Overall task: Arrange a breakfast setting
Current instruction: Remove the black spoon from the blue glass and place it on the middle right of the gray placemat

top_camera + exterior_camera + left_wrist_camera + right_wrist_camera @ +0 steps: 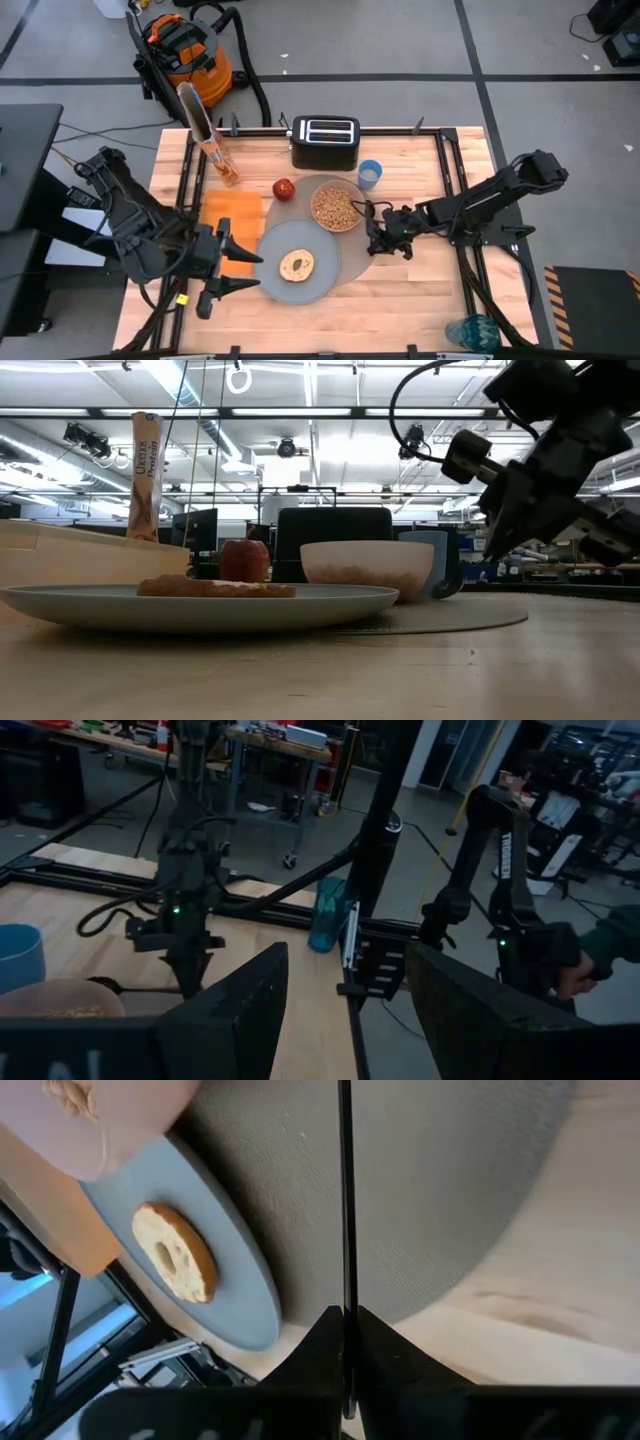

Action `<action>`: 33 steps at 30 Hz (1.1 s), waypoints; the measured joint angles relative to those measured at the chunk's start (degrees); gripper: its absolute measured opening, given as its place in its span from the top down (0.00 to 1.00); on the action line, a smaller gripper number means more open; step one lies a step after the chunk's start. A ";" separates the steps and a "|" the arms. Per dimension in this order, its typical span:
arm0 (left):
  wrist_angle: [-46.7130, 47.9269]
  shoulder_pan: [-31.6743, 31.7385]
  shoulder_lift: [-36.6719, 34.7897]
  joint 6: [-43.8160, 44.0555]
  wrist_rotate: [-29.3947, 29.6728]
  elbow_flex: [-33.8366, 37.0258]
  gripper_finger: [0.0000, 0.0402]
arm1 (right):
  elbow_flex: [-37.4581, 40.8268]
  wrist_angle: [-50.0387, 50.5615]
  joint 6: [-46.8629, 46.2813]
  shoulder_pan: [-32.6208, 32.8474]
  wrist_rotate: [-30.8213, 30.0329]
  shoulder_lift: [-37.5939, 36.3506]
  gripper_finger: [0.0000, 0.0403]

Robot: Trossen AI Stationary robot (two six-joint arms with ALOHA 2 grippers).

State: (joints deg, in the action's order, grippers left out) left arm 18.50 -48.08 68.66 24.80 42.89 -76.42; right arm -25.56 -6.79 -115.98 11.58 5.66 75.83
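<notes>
A round grey placemat (pixel 335 250) holds a grey-blue plate (pixel 320 280) with a round toasted bread (pixel 297 265), and a pale pink bowl (pixel 337 208) of cereal. A red apple (pixel 284 188) and a blue cup (pixel 370 175) stand at the mat's far side. An orange napkin (pixel 232 215) lies to its left. My right gripper (pixel 377 240) hovers at the mat's right edge, shut on a black spoon (pixel 346 1200). My left gripper (pixel 228 268) is raised over the napkin's near end, open and holding nothing. My right gripper pinches the spoon's thin handle (pixel 346 1295) between its two fingers, which slant downward and lie along it. The spoon runs on from the fingertips over the placemat, its oval end (pixel 100 985) toward the bowl. I cannot tell whether it touches the mat.
A black toaster (pixel 325 142) stands at the far edge and a cereal box (pixel 215 140) at the far left. A teal bottle (pixel 470 332) sits off the near right corner. Black rails (pixel 450 170) frame the table. A person's sleeve (pixel 605 945) shows beyond the right side.
</notes>
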 joint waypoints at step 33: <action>-0.34 -0.06 0.00 -0.33 0.00 0.00 0.48 | -0.02 -5.45 2.06 0.47 -1.39 7.50 0.82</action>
State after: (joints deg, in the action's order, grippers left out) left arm 18.16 -48.14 68.66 24.46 42.89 -76.42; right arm -25.58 -12.24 -113.92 12.05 4.27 83.33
